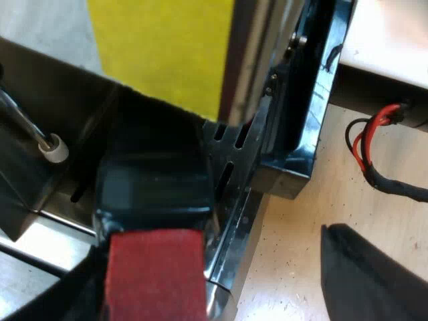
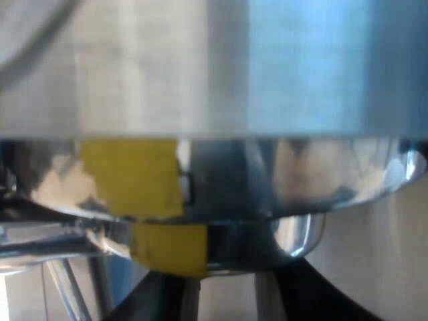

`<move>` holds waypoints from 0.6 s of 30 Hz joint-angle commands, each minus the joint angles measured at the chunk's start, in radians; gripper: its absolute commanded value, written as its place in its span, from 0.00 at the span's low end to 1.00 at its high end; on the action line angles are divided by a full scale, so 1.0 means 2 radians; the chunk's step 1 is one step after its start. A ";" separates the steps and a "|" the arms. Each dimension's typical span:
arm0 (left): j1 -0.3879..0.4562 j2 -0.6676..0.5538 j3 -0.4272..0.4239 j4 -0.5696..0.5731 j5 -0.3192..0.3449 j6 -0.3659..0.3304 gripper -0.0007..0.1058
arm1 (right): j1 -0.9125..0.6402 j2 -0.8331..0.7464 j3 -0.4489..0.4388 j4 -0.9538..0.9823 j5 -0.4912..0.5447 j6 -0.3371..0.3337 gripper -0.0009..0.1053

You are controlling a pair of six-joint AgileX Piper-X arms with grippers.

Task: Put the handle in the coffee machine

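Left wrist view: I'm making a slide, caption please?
Red-ended dark handle at the front of the espresso machine, near the steam wand.

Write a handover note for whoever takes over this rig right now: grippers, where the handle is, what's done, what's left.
Grippers: left gripper open, one finger right up against the handle. The right gripper is close under a shiny metal surface bearing yellow tape; grip unclear.
Things: the handle sits at the espresso machine front, above the drip tray, with its red end toward the left gripper.
Done: handle brought to the machine, not gripped.
Left: whether it is locked in cannot be told, so check, then back away.
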 commanded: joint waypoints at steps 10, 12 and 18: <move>0.019 -0.024 -0.008 -0.021 -0.016 0.011 0.57 | -0.001 -0.037 -0.010 -0.052 0.011 -0.004 0.21; 0.027 -0.024 -0.008 -0.028 -0.016 0.005 0.57 | -0.001 -0.038 -0.010 -0.052 0.011 -0.004 0.21; 0.079 -0.025 -0.033 -0.018 0.013 0.002 0.57 | -0.001 -0.038 -0.010 -0.052 0.011 -0.004 0.21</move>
